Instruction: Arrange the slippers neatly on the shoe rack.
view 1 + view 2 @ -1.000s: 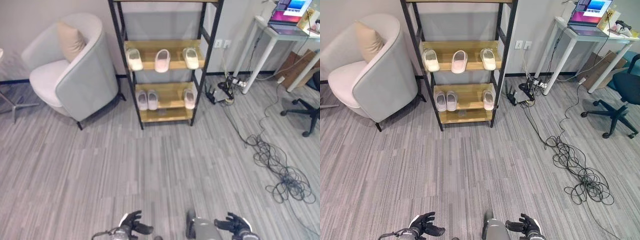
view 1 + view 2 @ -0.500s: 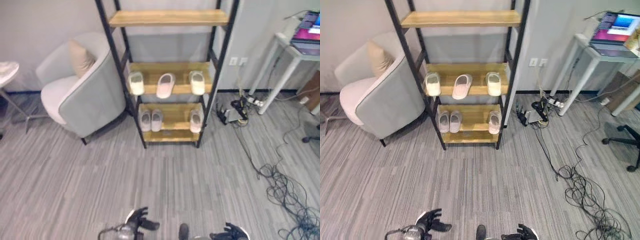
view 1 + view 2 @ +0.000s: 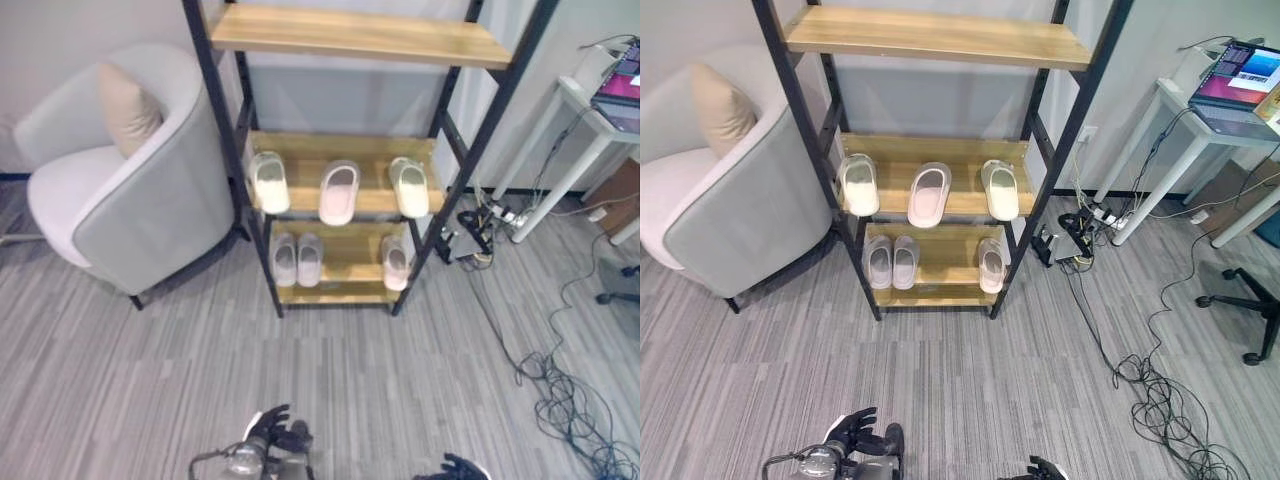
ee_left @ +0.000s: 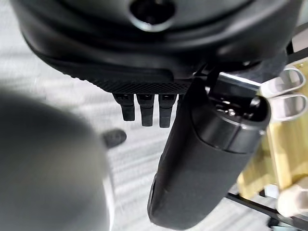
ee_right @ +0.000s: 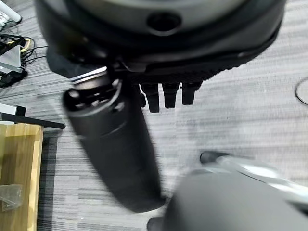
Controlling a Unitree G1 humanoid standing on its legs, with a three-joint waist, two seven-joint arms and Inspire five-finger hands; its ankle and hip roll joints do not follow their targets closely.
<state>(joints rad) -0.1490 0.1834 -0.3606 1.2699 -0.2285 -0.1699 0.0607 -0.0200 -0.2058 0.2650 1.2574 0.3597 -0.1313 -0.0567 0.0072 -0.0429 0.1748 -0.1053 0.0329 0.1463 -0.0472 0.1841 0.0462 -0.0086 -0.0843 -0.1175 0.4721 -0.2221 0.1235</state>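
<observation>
Grey floor (image 3: pixel 330 380) lies between the hands and the rack (image 3: pixel 345 200), where six slippers (image 3: pixel 338 192) are seen, three per shelf. Both the left hand (image 3: pixel 272 432) and the right hand (image 3: pixel 1042 468) are held low, released and empty, so the approach is judged in hand; next the loose slippers must be reached and paired.

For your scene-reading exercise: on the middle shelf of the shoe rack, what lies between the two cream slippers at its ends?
One pale pink slipper lies between the left cream slipper and the right cream slipper, apart from both, on the middle shelf. The left eye view shows it.
</observation>
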